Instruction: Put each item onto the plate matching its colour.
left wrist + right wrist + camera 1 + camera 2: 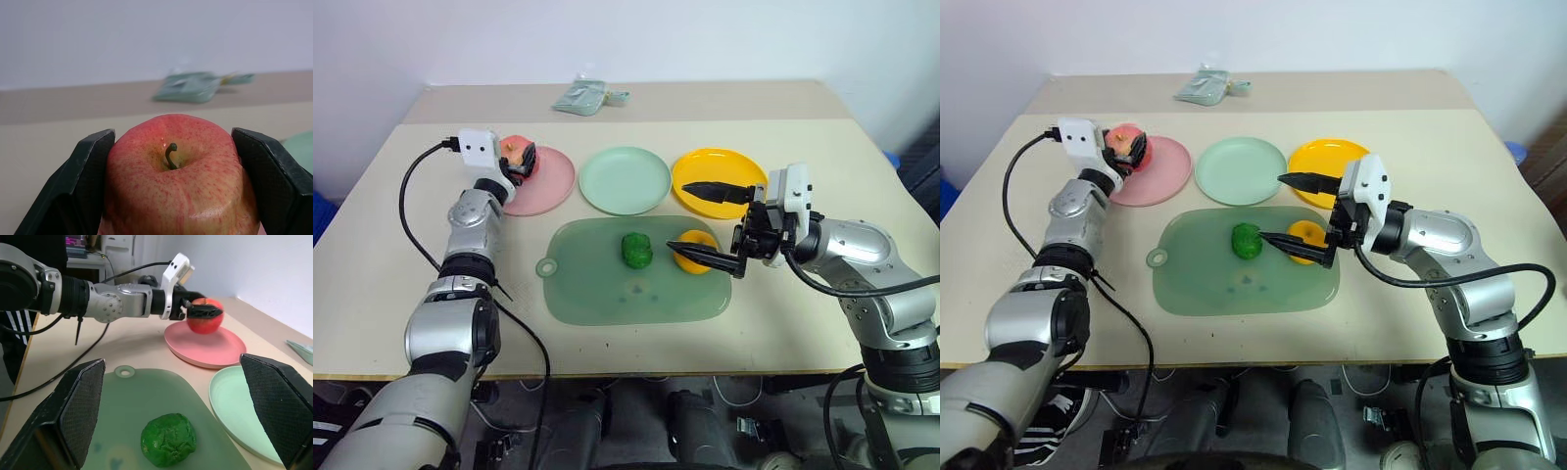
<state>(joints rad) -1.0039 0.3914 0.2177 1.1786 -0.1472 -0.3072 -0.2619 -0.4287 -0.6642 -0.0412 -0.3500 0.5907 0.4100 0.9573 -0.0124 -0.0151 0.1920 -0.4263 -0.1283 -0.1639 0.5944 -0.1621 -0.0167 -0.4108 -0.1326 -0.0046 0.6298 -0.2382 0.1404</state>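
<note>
Apple [176, 176] between left claw [521, 162] fingers

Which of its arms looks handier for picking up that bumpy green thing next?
Probably the right. Its right gripper hangs open beside the green vegetable on the board, while the left gripper is busy with the apple over the pink plate.

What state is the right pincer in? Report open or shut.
Open: the right pincer has its two black fingers spread wide, one over the yellow-orange plate, one by the orange fruit, gripping nothing.
</note>
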